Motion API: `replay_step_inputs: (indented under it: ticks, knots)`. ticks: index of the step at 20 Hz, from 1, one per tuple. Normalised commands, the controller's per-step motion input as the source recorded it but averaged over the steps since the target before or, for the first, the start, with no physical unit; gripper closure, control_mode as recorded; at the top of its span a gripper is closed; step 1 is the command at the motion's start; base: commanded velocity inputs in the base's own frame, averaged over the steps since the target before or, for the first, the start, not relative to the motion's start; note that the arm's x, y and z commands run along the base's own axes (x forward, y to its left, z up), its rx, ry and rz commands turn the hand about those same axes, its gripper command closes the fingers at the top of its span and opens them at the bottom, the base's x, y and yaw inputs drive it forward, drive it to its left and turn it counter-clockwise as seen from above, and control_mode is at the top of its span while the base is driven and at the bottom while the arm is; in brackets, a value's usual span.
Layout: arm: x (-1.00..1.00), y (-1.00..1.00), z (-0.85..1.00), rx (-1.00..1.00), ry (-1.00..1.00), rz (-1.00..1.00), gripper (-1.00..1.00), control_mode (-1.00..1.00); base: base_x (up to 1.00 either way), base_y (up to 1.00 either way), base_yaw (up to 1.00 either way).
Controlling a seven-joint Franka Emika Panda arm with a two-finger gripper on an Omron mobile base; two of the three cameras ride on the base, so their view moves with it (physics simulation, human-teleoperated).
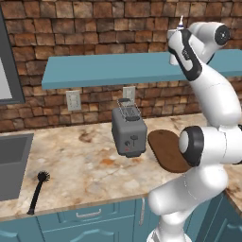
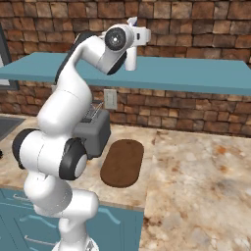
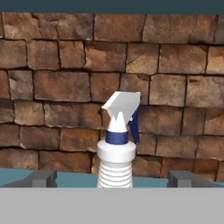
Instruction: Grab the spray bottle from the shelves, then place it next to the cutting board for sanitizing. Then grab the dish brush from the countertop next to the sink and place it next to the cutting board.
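A: Where is the spray bottle [image 3: 117, 148] right now?

B: Upright on the shelves [image 1: 118, 68], against the brick wall [image 3: 57, 78]. In the hand view it stands at 6 o'clock from the picture's centre, white trigger head on top, blue collar below it.

A: And the fingers [image 3: 40, 178]?

B: Spread wide. One dark tip rises at 7 o'clock of the hand view and the other at 5 o'clock, with the bottle between them and neither tip touching it. The gripper [image 3: 114, 179] is level with the bottle's ribbed neck.

A: What about the lower things?

B: In the left base view the cutting board [image 1: 165, 151] lies flat on the surface [image 1: 80, 165], at 3 o'clock from the toaster [image 1: 128, 130] and just beside it. The dish brush [image 1: 38, 191] lies at 8 o'clock from the toaster, well apart from it, near the sink [image 1: 12, 163], bristle head toward the wall.

A: Does the right base view add anything?

B: The arm reaches up to the shelf plank, and the bottle shows just past the wrist at 12 o'clock.
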Motion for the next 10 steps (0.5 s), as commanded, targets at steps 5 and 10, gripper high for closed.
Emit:
replay_step_inputs:
  ticks: [5, 10]
  knots:
    - [0.23, 0.00, 0.00, 0.00, 0.00, 0.00, 1.00, -1.00, 0.00, 0.00, 0.00]
    - [0.13, 0.00, 0.00, 0.00, 0.04, 0.00, 1.00, -1.00, 0.00, 0.00, 0.00]
